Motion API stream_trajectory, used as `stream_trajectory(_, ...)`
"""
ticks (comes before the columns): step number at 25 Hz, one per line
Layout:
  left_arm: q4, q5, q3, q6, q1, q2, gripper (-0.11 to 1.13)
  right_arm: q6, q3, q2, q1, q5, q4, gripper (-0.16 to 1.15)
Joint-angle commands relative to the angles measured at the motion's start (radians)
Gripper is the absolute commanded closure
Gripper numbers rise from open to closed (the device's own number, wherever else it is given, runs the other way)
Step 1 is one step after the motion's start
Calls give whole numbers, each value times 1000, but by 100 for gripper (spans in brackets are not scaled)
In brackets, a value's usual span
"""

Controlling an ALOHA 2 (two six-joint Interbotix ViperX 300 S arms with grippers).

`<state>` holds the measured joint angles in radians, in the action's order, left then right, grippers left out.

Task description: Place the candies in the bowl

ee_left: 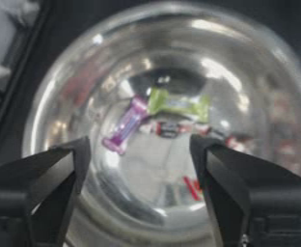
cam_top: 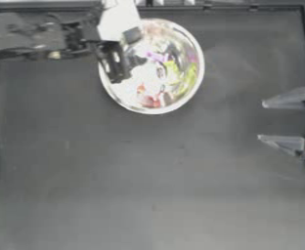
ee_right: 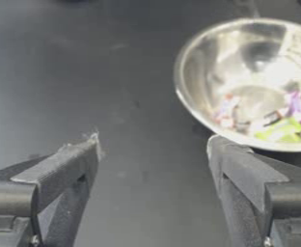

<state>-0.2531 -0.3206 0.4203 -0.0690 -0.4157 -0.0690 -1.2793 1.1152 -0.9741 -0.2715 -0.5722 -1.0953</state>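
- The left gripper (cam_top: 125,61) hangs over the left rim of the bowl (cam_top: 189,85), at the far left part of the table (cam_top: 148,185). Its jaws stand apart with nothing between them, as the left wrist view shows (ee_left: 140,159).
- The bowl sits toward the far edge of the table, midway between left and right. Inside it lie the candies: a purple-white one (ee_left: 126,129) touching a yellow-green one (ee_left: 179,106), and a red-white one (ee_left: 192,187) lower on the wall. Other red and white bits near the middle may be further candies or only reflections; I cannot count five for certain.
- No candy shows on the bare table in any view, so the task looks finished or nearly so, and the step in hand is most likely the pull-back after a drop.
- To do that well, the left arm should lift straight up before swinging away, keeping the jaws apart so neither finger catches the rim. The bowl is light and shiny and would probably slide or tip if nudged.
- The right gripper (cam_top: 272,122) is parked at the right edge of the table, well apart from the bowl, jaws wide apart and empty; it need not move.
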Motion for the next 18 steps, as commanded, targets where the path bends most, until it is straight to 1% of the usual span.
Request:
stream_trajectory(1,8,18,60,0,46,-163,8,-2,-6,-5,15,6,-11,1)
stream_trajectory(3,15,38,106,-5,74,-230,8,-2,-5,-11,18,8,-15,1)
stream_trajectory(8,71,101,224,-3,152,-394,8,-2,-6,-14,18,12,-26,1)
stream_trajectory(10,91,112,272,-3,186,-453,8,-3,-9,-14,18,17,-32,1)
stream_trajectory(15,100,124,350,-6,247,-526,10,-8,-15,-14,20,25,-35,1)
stream_trajectory(18,103,156,383,-5,285,-552,11,-18,-18,-14,29,28,-35,1)
